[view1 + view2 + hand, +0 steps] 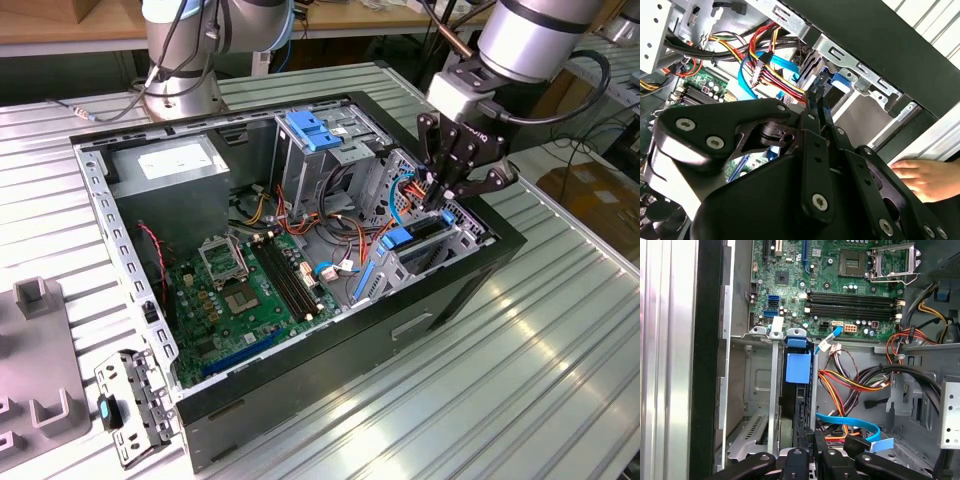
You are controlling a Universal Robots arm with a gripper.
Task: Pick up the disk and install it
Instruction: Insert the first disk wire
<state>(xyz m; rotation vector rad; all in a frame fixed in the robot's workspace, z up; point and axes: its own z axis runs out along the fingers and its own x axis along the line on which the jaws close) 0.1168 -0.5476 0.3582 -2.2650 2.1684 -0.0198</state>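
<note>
gripper [440, 196] down at the drive cage [470, 235], fingers pinched together on the disk [799, 369], which stands on edge partway in its slot; cables [852, 382] crowd close behind, so a skewed push could jam it or snag them

The case [400, 330] is showing black outside and bare grey metal inside. The board [235, 300] is showing green, with black slots. The disk [799, 367] is wearing a blue bracket. Cables [850, 382] are running red, orange, yellow and black, beside a light-blue ribbon [855, 424]. The gripper [440, 195] is showing black. The table [540, 380] is gleaming in ribbed silver.
</note>
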